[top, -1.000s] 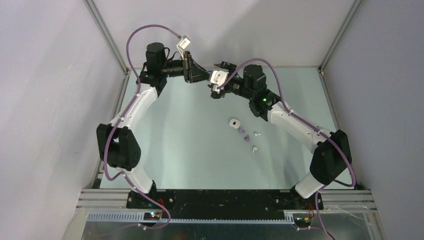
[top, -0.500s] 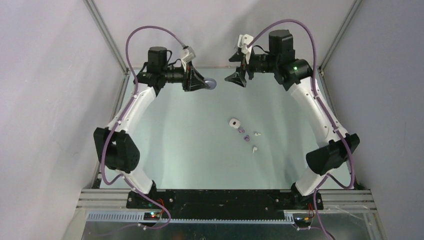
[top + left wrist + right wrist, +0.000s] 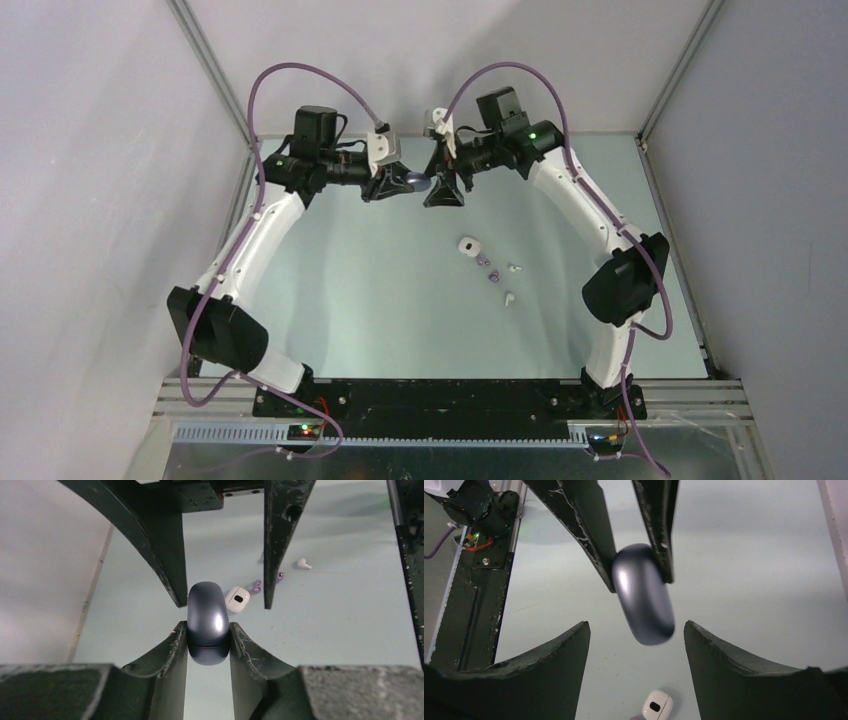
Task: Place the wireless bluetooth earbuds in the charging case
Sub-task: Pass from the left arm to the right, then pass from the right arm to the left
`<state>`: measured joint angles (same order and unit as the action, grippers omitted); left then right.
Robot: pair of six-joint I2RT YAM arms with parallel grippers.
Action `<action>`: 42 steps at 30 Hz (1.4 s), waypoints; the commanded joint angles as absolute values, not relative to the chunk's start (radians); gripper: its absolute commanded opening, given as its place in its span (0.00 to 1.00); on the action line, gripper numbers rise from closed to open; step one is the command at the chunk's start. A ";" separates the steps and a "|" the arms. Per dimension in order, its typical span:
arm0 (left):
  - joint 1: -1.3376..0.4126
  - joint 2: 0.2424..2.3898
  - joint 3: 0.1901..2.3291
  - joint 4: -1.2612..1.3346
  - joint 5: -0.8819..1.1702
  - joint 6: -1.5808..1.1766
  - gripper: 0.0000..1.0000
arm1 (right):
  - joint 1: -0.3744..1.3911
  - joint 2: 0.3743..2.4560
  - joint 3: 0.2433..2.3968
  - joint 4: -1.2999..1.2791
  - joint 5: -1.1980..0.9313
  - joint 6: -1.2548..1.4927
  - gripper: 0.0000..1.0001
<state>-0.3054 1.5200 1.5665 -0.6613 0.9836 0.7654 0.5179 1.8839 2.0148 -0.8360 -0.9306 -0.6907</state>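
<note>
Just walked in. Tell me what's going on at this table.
The left gripper is clamped on a dark blue-grey, pebble-shaped charging case, lid shut, holding it up above the pale green table. The right gripper faces it, jaws open on either side of the case's free end without touching it. Below lie a small white charging case, two purple earbuds and two white earbuds, all loose on the surface.
</note>
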 commanded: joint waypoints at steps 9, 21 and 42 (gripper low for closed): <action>-0.312 1.502 1.585 -0.672 0.963 0.842 0.07 | 0.545 1.858 2.004 -0.742 -0.927 -0.678 0.57; -0.302 1.511 1.569 -0.612 0.941 0.706 0.61 | 0.508 1.811 1.953 -0.670 -0.950 -0.578 0.23; -0.273 1.569 1.510 -0.323 1.081 0.297 0.52 | 0.488 1.720 1.784 -0.445 -0.930 -0.417 0.24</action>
